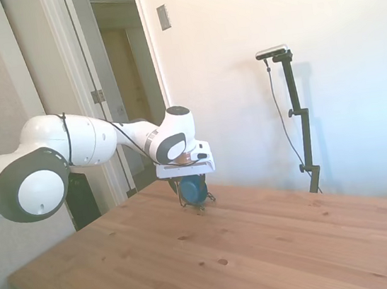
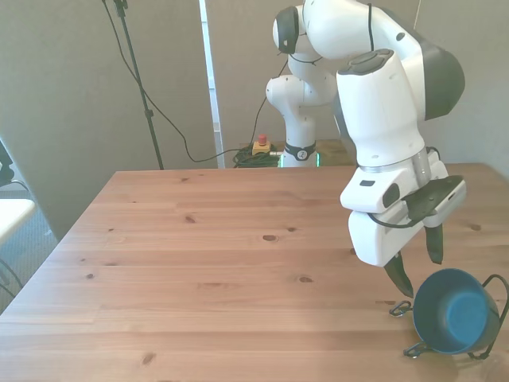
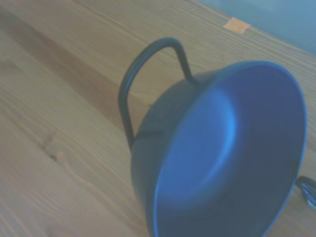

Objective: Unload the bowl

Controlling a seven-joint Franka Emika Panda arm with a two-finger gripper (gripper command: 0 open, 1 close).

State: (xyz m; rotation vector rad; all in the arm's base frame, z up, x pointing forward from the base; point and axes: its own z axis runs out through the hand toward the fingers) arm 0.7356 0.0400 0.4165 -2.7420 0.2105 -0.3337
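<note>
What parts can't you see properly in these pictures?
- Side view: the tool is hidden between the wrist plate and the bowl.
- Front view: the wire rack is mostly hidden behind the bowl.
- Wrist view: the bowl's lower rim is cut off by the edge, and everything is blurry.

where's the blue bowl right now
The bowl stands on its edge in the black wire rack at the wooden table's near corner on the front view's right, just below the open gripper.

The bowl (image 2: 452, 311) stands on edge in the wire rack (image 2: 493, 318) at the table (image 2: 207, 263) corner, below the fingers (image 2: 400, 278).
</note>
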